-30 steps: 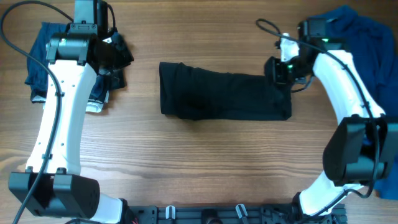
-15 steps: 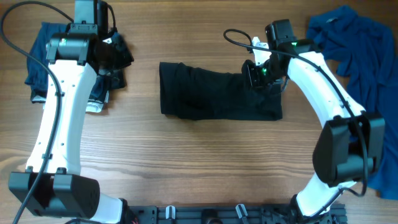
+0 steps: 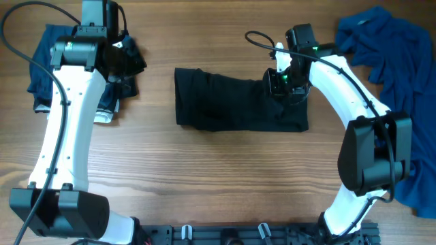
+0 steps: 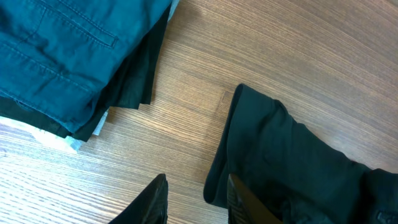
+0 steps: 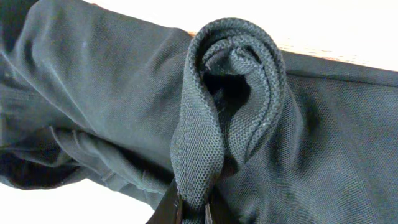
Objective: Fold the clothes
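A rolled edge of the black shirt point(image 5: 93, 93) is pinched by the right gripper point(image 5: 186, 208); the shirt is laid as a strip across the table point(image 3: 218, 177). The left gripper point(image 4: 198, 202) is held slightly spread, seemingly empty, by a folded pile point(image 4: 56, 50). Blue cloth point(image 3: 388, 41) is heaped far right.

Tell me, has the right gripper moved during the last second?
Yes. The right gripper, pinching the black shirt, moved left, away from the blue garment lying at the right.
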Controlling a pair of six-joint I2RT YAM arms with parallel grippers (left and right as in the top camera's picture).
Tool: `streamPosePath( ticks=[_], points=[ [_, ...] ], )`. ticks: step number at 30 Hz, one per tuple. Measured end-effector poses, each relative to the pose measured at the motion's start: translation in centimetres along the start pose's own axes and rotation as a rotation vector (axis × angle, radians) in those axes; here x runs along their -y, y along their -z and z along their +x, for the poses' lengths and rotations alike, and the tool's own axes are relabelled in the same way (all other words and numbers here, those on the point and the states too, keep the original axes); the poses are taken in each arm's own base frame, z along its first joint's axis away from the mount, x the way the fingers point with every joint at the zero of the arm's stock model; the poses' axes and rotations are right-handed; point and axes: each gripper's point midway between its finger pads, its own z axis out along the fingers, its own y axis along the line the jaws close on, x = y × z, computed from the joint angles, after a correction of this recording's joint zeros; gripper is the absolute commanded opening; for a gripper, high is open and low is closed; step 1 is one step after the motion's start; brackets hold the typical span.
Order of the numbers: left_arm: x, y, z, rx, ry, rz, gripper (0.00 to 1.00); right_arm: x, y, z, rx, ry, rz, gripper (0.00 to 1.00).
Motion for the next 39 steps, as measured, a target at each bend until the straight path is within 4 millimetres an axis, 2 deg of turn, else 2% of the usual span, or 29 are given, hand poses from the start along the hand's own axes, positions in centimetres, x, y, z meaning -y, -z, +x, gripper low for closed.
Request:
streamPosePath(
  ticks=[6,7,8,9,10,12,15,17,18,20,22,23,28,35,36,39],
  points=[
    [0.0,0.0,0.0,0.0,0.0,0.0,0.32,-1.5,-0.4,0.4,-0.013,0.036,-0.009,0.04],
    [0.0,0.0,0.0,0.0,0.0,0.0,0.32,-1.9,-0.6,0.5,-0.016,0.046,-0.011,0.09],
    [0.0,0.0,0.0,0.0,0.0,0.0,0.33,-2.3,-0.7,0.6,-0.019,0.054,-0.012,0.31],
    [0.0,0.0,0.0,0.0,0.0,0.0,0.33,-2.7,-0.8,0.8,-0.023,0.059,-0.014,0.45],
    [0.0,0.0,0.0,0.0,0.0,0.0,0.33,-3.0,-0.9,0.8,-0.025,0.06,-0.015,0.63],
    [0.0,0.0,0.0,0.0,0.0,0.0,0.33,-3.1,-0.9,0.8,-0.021,0.052,-0.016,0.75],
    [0.0,0.0,0.0,0.0,0.0,0.0,0.33,-3.2,-0.9,0.2,0.003,0.051,-0.019,0.81],
    [0.0,0.0,0.0,0.0,0.0,0.0,0.34,-3.4,-0.9,0.1,0.003,0.066,-0.034,0.8],
    [0.0,0.0,0.0,0.0,0.0,0.0,0.34,-3.4,-0.8,0.3,-0.002,0.067,-0.041,0.76],
    [0.0,0.0,0.0,0.0,0.0,0.0,0.33,-2.8,-0.6,0.4,-0.012,0.06,-0.045,0.53],
    [0.0,0.0,0.0,0.0,0.0,0.0,0.32,-2.1,-0.4,0.9,-0.033,0.037,-0.044,0.24],
    [0.0,0.0,0.0,0.0,0.0,0.0,0.32,-1.5,-0.2,1.4,-0.054,0.018,-0.039,0.17],
    [0.0,0.0,0.0,0.0,0.0,0.0,0.32,-1.5,-0.8,2.5,-0.091,0.015,-0.039,0.11],
    [-0.1,0.0,0.0,0.001,0.0,-0.003,0.33,-2.6,-6.1,5.1,-0.079,0.095,-0.063,0.1],
    [-0.1,0.0,0.0,0.001,0.0,-0.003,0.33,-2.7,-6.8,5.5,-0.076,0.104,-0.071,0.07],
    [-0.1,0.0,0.0,0.001,0.0,-0.003,0.33,-2.8,-6.8,5.4,-0.061,0.104,-0.08,0.04]
  ],
)
